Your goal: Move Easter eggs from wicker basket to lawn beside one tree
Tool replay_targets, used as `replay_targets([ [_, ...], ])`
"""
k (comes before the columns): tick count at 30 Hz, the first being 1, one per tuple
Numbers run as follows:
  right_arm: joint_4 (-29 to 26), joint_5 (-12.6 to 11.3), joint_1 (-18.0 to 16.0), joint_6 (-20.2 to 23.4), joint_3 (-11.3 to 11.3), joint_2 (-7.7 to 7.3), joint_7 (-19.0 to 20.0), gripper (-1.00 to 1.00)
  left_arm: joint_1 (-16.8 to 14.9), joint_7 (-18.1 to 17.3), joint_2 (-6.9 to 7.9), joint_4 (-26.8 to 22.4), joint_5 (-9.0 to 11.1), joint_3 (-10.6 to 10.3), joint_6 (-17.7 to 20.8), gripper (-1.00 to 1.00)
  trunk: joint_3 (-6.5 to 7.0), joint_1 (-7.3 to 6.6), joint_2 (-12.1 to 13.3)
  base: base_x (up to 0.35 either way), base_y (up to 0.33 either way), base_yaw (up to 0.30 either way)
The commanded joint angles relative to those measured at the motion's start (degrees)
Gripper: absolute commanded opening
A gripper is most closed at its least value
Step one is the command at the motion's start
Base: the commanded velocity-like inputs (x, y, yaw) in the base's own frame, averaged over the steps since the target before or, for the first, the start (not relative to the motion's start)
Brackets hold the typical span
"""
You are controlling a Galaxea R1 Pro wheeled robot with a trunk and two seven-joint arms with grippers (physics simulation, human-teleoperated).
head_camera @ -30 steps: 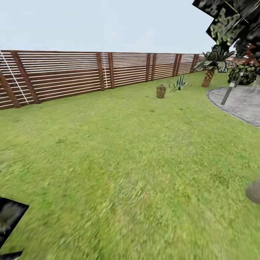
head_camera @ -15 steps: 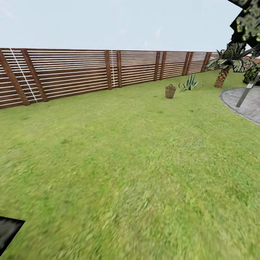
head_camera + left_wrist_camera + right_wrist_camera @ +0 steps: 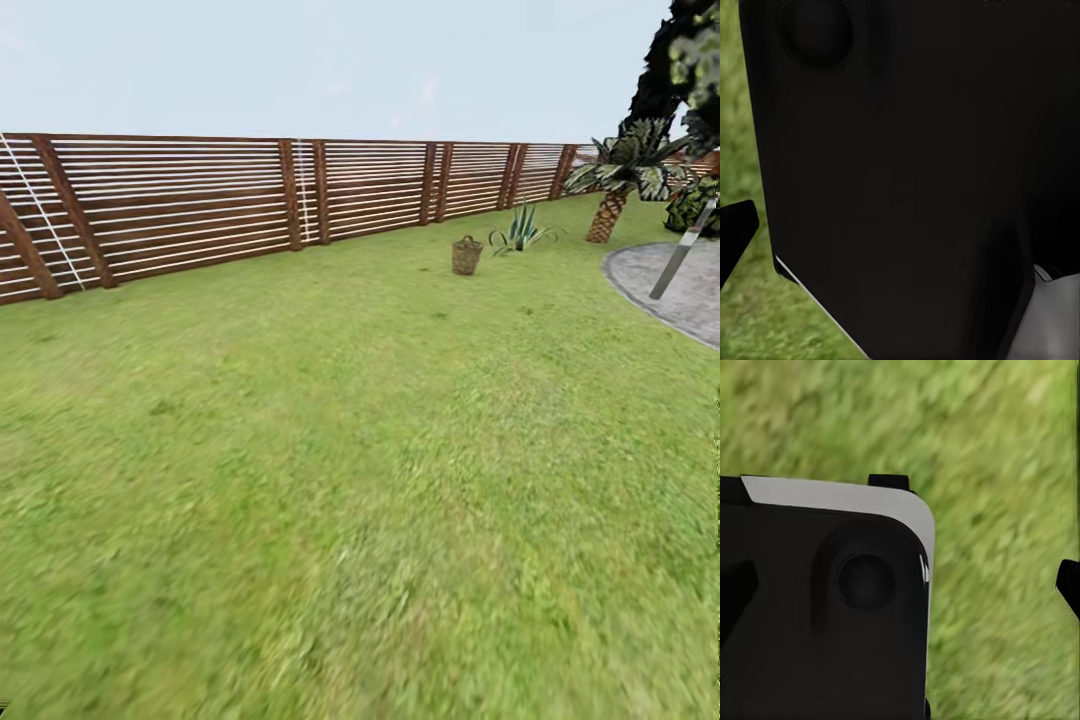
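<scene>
The wicker basket [image 3: 466, 256] stands upright far off on the lawn [image 3: 340, 470], near the wooden fence [image 3: 250, 205] and beside a spiky plant [image 3: 518, 230]. Whether either end effector is wide or narrow cannot be told.

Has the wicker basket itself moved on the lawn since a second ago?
No. The wicker basket keeps its place beside the spiky plant; the camera shifted.
</scene>
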Motion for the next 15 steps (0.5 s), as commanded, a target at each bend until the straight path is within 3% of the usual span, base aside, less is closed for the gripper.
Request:
replay_targets([
  [1,0.1,0.1,0.0,-0.2,0.0,-0.01,-0.1,1.00,0.0,-0.1,-0.02,0.0,0.1,0.2,-0.1,1.00,-0.02,0.03,0.0,0.337,0.000,-0.236],
  [7,0.1,0.1,0.0,-0.2,0.0,-0.01,0.0,1.00,0.0,0.0,-0.02,0.0,0.1,0.2,-0.1,1.00,0.11,0.03,0.0,0.337,0.000,-0.220],
  [15,0.1,0.1,0.0,-0.2,0.0,0.07,-0.1,1.00,0.0,-0.1,-0.02,0.0,0.1,0.2,-0.1,1.00,0.12,0.03,0.0,0.337,0.000,-0.023],
])
